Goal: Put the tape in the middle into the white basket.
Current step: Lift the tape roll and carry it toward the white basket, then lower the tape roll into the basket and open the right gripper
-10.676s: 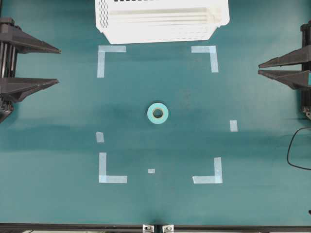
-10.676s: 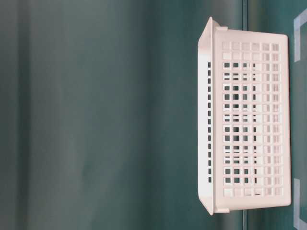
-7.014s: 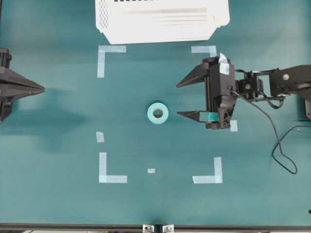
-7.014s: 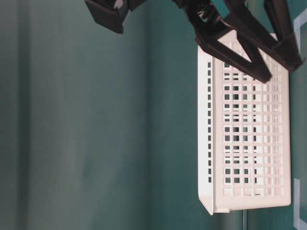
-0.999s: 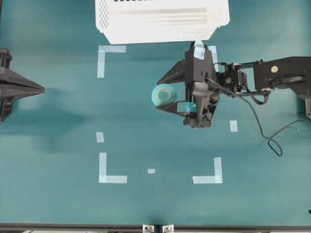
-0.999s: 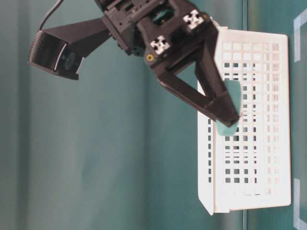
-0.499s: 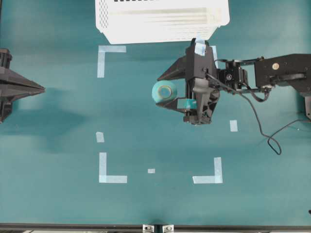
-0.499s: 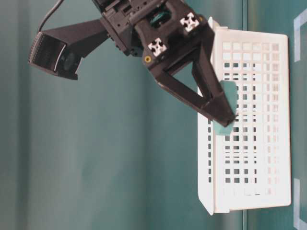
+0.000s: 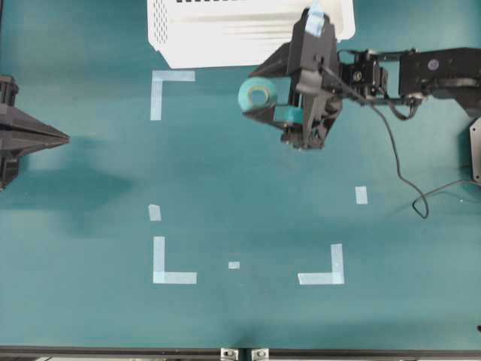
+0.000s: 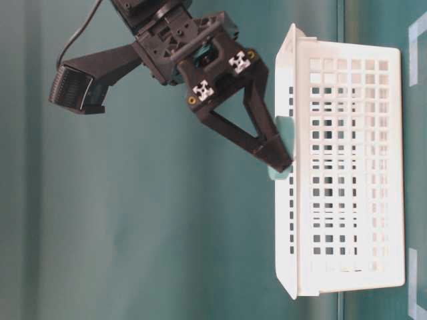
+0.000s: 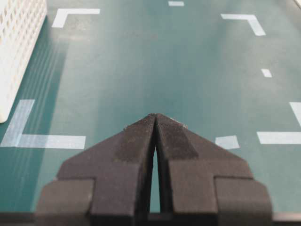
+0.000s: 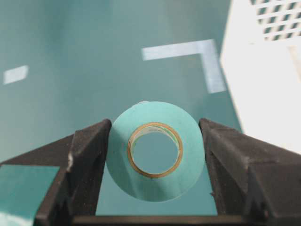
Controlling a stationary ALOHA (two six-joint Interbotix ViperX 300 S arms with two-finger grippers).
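Aloft, the tape (image 9: 258, 94) rides clear of the tabletop (image 9: 240, 203), pinched across its outer rim by the two fingers of the right gripper (image 9: 260, 93). Flat face up in the overhead view; the wrist view shows the tan core (image 12: 155, 149) and the green surface through the hole. Roll sits just off the near long wall of the white basket (image 9: 225, 45), toward the far edge of the tabletop. From table level, the roll (image 10: 284, 147) is edge-on, about level with the basket rim (image 10: 288, 100) and just outside it; contact cannot be judged. Right arm reaches in from the right edge. Left gripper (image 11: 155, 123) waits at the left edge, fingers pressed together, nothing between them. Pale tape corner marks (image 9: 161, 86) frame the mid-table.
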